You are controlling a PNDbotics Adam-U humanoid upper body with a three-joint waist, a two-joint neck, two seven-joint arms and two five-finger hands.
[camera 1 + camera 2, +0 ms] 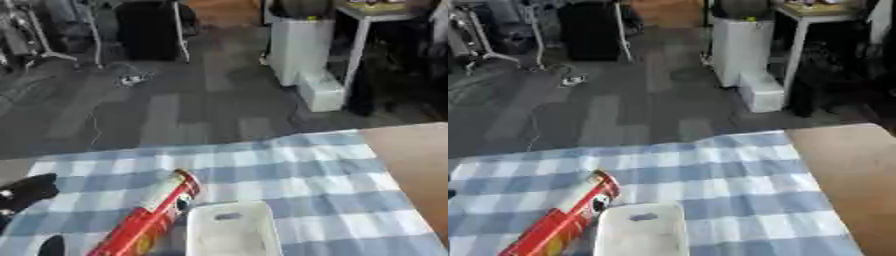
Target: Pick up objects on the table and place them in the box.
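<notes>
A red tube-shaped can [147, 218] with a pale band near its top lies slanted on the blue-and-white checked tablecloth [306, 165], its top end pointing up and to the right. Its right side runs along the left wall of a white plastic box [229, 229], which looks empty. My left hand [28, 192] shows at the left edge, black, left of the can and apart from it. Its fingers look relaxed and hold nothing, and a separate dark tip of it [52, 246] shows at the bottom edge. My right hand is out of sight.
Bare brown tabletop [846, 170] lies to the right of the cloth. Beyond the table's far edge is grey floor with a white cabinet [302, 50], a white-legged side table [815, 20] and cables [131, 79].
</notes>
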